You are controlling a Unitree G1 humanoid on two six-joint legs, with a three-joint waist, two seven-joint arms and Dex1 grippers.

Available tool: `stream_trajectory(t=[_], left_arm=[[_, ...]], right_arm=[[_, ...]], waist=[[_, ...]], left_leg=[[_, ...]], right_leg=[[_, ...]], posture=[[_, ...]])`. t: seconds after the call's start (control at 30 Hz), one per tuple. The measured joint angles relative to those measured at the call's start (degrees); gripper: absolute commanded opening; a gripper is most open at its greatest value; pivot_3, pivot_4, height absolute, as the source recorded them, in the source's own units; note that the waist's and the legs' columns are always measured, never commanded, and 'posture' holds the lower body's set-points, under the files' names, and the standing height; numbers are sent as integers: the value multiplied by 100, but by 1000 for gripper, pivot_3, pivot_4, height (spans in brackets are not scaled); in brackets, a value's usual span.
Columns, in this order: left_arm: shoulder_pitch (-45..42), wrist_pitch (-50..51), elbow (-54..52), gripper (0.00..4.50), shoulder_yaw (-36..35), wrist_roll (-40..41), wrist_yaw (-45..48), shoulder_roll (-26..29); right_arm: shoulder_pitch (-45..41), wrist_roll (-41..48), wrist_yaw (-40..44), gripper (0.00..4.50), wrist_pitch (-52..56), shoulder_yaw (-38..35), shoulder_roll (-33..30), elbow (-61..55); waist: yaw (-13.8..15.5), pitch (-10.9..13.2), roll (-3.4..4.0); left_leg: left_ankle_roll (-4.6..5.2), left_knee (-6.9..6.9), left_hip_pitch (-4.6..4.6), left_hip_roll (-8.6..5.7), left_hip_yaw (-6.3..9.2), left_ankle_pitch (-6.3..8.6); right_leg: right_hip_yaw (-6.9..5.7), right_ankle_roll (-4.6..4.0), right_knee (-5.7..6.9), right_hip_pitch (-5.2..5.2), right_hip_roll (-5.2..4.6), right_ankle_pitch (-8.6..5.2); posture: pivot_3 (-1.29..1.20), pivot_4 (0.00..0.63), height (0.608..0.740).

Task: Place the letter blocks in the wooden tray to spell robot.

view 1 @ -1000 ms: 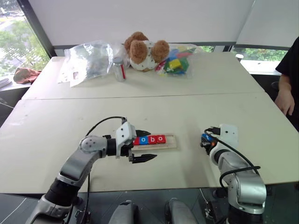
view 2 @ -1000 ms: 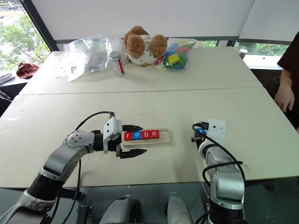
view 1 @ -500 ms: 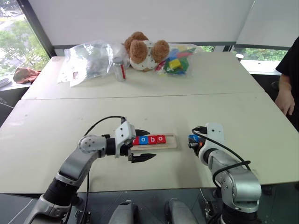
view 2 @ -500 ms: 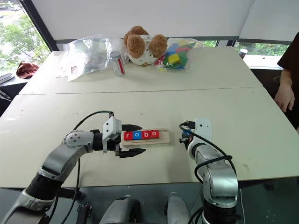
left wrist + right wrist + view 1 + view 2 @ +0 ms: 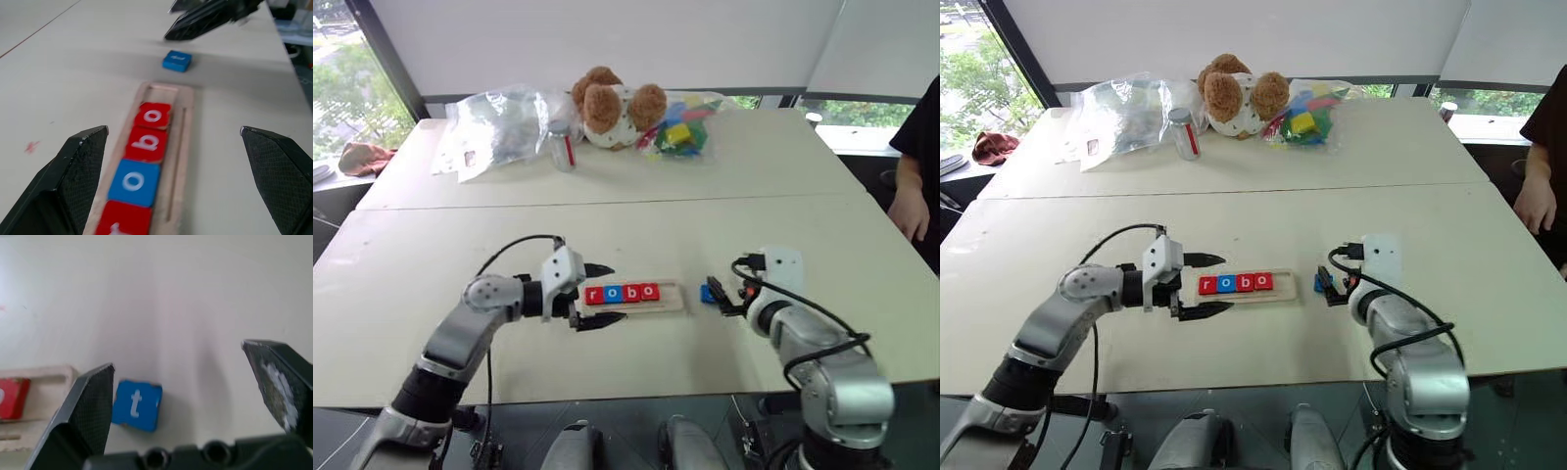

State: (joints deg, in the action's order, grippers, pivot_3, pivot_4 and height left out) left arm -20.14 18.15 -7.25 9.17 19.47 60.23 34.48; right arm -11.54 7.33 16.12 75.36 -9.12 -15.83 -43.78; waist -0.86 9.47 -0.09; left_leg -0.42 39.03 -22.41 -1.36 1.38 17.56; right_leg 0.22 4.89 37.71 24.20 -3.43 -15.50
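Left wrist view: wooden tray [image 5: 183,128] holds r-o-b-o; t block [image 5: 176,60] outside.

Four tiles in the wooden tray [image 5: 677,297], between the spread fingers of the left gripper [image 5: 176,181], carry white lowercase letters: a red tile [image 5: 593,295] reads "r", a blue tile [image 5: 612,293] "o", a red tile [image 5: 630,292] "b" and a red tile [image 5: 649,291] "o". A loose blue tile [image 5: 136,404] just in front of the right gripper [image 5: 188,396] reads "t".
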Motion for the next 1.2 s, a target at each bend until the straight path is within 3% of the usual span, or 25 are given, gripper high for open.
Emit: stream_trajectory(t=[0.1,0.27,0.5,0.83,0.97,1.0,1.1,1.2], left_arm=[[-42,-6,63,4500,-118,82,284,194],[34,-1,17,4500,-210,201,683,593],[280,128,-422,4500,-413,368,742,844],[506,281,-647,4500,-566,379,539,929],[572,287,-654,4500,-571,377,458,930],[572,289,-654,4500,-572,377,443,931],[572,289,-654,4500,-571,375,431,931],[571,288,-642,4500,-570,362,432,932]], right_arm=[[159,751,1774,4477,-1114,-21,-1456,456],[336,739,3861,4477,-4120,206,-2812,2718],[-788,433,5370,4477,-6616,898,-2997,5458],[-1139,294,5825,4477,-7463,1320,-2779,6420],[-1194,275,5790,3206,-7583,1336,-2573,6546],[-1194,276,5801,2498,-7620,1348,-2542,6570],[-1221,259,5816,1167,-7719,1351,-2539,6622],[-1256,241,5831,1136,-7749,1352,-2530,6667]], waist=[[-1,3,0],[6,6,-5],[-10,13,-4],[24,13,-4],[18,12,-3],[20,13,-2],[21,13,-2],[21,13,-2]], left_leg=[[15,-1,1,5,3,8],[24,0,12,6,4,14],[25,1,18,13,4,14],[22,4,11,9,12,14],[21,3,12,11,13,15],[21,3,12,10,13,14],[20,3,12,10,12,15],[20,4,12,10,12,14]], right_leg=[[-13,1,-22,-17,5,0],[-21,2,-50,-47,1,0],[-16,1,-47,-49,-10,1],[-18,1,-52,-49,-21,1],[-19,1,-51,-48,-20,1],[-18,0,-51,-48,-21,1],[-18,0,-52,-48,-22,1],[-18,0,-52,-49,-23,1]], posture=[[0,150,740],[0,150,740],[0,150,740],[0,150,740],[0,150,740],[0,150,740],[0,150,740],[0,150,740]])
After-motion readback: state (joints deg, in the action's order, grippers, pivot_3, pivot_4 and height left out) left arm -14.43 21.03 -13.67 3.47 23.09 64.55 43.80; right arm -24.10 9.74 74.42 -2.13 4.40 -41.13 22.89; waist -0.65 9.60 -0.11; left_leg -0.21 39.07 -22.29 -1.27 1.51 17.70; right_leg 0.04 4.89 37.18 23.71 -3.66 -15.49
